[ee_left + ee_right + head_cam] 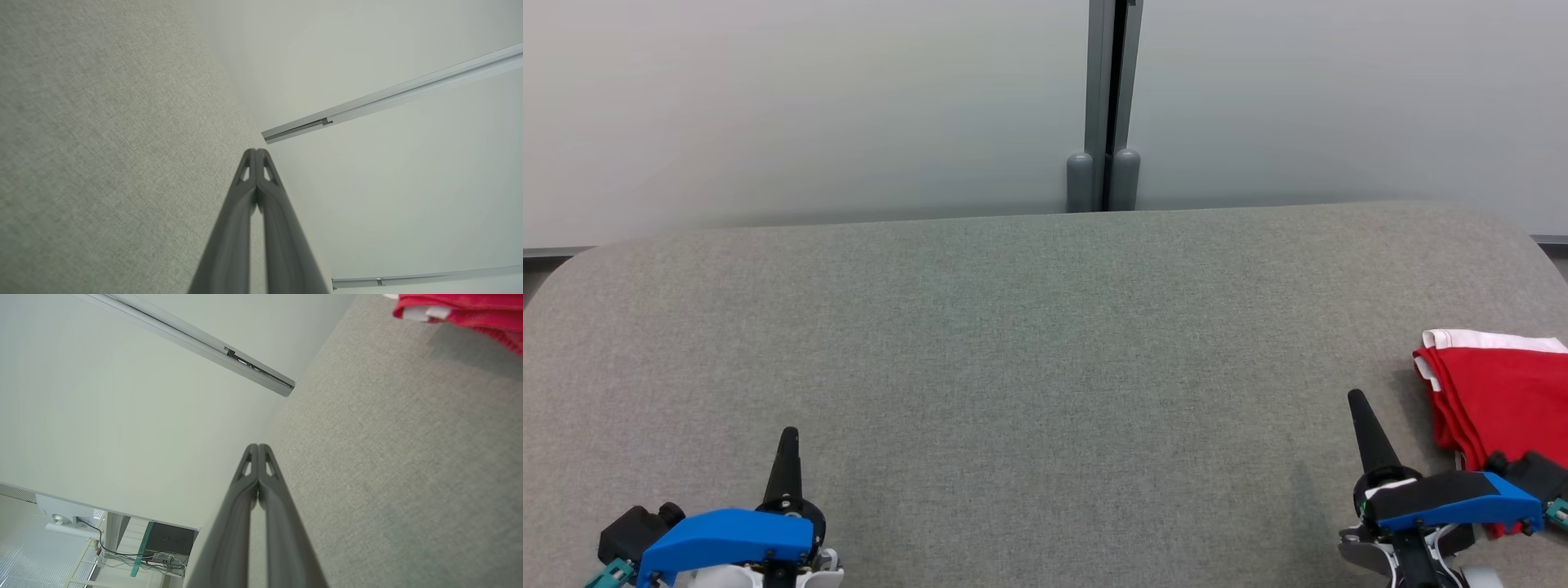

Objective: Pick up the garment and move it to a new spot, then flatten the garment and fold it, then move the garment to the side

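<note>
A folded red garment (1499,392) with white trim lies at the right edge of the grey fabric table (1029,367); the right wrist view catches its corner (470,310) at the top right. My right gripper (1357,400) hovers just left of the garment, fingers pressed together with nothing between them (258,447). At the lower left my left gripper (789,434) is likewise shut and empty, its tips (256,152) touching above the bare cloth.
A pale wall (809,106) with a grey vertical post (1107,106) stands right behind the table's far edge. The table's corners are rounded. In the right wrist view, a stand with cables (155,547) sits on the floor beyond the table.
</note>
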Tool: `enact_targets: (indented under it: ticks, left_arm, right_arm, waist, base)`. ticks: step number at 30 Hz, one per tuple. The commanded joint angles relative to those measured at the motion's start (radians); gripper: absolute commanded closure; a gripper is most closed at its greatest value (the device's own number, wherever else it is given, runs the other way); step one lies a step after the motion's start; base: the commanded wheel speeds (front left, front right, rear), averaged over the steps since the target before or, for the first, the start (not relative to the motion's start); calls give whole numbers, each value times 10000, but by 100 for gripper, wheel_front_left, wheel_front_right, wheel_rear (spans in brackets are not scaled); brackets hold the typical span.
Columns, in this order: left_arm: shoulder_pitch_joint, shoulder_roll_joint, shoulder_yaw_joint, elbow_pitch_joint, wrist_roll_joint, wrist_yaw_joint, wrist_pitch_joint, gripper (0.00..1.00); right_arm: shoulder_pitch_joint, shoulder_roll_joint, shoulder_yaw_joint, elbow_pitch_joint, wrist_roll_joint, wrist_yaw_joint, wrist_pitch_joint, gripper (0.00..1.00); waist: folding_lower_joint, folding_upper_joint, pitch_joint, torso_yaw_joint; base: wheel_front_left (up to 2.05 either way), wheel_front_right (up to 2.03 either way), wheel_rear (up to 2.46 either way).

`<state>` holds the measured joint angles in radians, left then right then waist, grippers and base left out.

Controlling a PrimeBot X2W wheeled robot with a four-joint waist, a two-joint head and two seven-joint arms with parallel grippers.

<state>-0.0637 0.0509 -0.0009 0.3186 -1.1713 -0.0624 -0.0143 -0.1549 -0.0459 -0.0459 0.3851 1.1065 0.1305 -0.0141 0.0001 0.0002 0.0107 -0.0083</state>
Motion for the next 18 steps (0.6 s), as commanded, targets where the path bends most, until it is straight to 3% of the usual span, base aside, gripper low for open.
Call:
enact_targets:
  ticks: [1, 18]
  left_arm:
    - [-244, -6, 145, -173, -309, -92, 84, 100]
    - [-325, -7, 475, -366, -1643, -289, 482, 100]
  right_arm:
    - [92, -53, -83, -217, 368, 4, 89, 100]
    - [218, -58, -282, -622, 1887, 4, 502, 100]
  waist:
    - [0, -2, -2, 3]
    - [0, -2, -22, 25]
  base:
    - [0, 0, 0]
    - [0, 0, 0]
